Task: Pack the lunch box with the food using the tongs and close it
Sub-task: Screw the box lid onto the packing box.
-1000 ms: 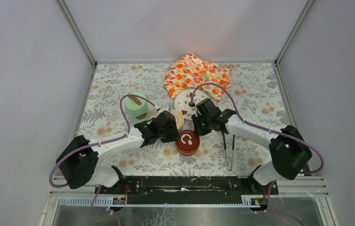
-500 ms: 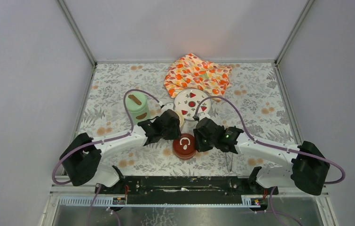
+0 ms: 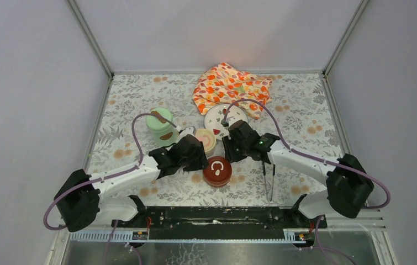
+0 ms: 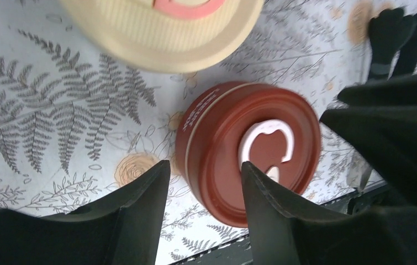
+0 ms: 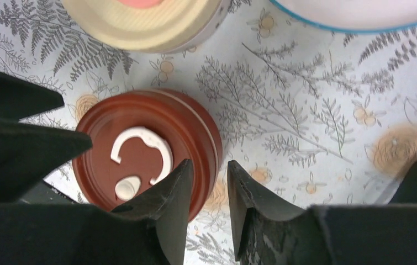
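Flanking red pot (image 3: pixel 217 170): left claw (image 4: pixel 205 167), right claw (image 5: pixel 209 164), apparently clear.

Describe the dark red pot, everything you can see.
Low, round dark red pot, glossy, lid on, white curved mark and dot on top. Upright on the floral table cover, apart from the cream-lidded pot behind it. Left gripper and right gripper hang open over opposite edges; contact unclear.

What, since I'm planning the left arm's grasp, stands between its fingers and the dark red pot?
Nothing visible. The left gripper hangs open over the rim of the dark red pot; the cream pot lies beyond it, the right gripper on its far side.
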{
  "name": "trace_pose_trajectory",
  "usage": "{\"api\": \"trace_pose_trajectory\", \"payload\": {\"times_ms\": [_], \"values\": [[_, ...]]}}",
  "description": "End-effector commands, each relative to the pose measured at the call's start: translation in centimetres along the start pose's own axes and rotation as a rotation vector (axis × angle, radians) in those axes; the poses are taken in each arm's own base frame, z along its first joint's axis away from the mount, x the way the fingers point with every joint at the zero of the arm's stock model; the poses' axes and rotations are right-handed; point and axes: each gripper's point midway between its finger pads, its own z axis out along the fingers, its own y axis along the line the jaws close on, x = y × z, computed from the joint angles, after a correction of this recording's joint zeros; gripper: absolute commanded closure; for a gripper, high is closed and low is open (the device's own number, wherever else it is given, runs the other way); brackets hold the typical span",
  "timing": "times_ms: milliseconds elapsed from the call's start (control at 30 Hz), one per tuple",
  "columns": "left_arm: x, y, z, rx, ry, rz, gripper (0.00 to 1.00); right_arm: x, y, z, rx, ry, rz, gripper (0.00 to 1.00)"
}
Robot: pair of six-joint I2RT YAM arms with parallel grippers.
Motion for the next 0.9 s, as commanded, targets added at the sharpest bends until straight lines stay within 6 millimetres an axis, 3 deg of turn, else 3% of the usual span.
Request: {"api": "trace_pose_trajectory", "payload": {"times_ms": [0,267,467,633,867], "values": [[2.1,0.3,0.4,0.001,0.071,-0.040,0.42,-2.9,1.0,1.3,-0.070,-0.038,-0.075,0.63],[3.5,0.9,1.4,-0.028,0.120,-0.031,0.47,-1.1,1.4,3.1,-0.107,0.052,-0.085,0.67],[3.7,1.4,2.5,-0.062,0.127,-0.006,0.71,1.3,0.7,2.5,-0.096,0.108,-0.065,0.80],[2.1,1.0,3.2,-0.070,0.059,0.034,0.78,3.7,0.1,1.3,-0.067,0.118,0.001,0.86],[-1.2,0.2,4.3,-0.079,-0.071,0.105,0.79,7.0,0.1,-0.2,0.043,0.092,0.082,0.85]]}}
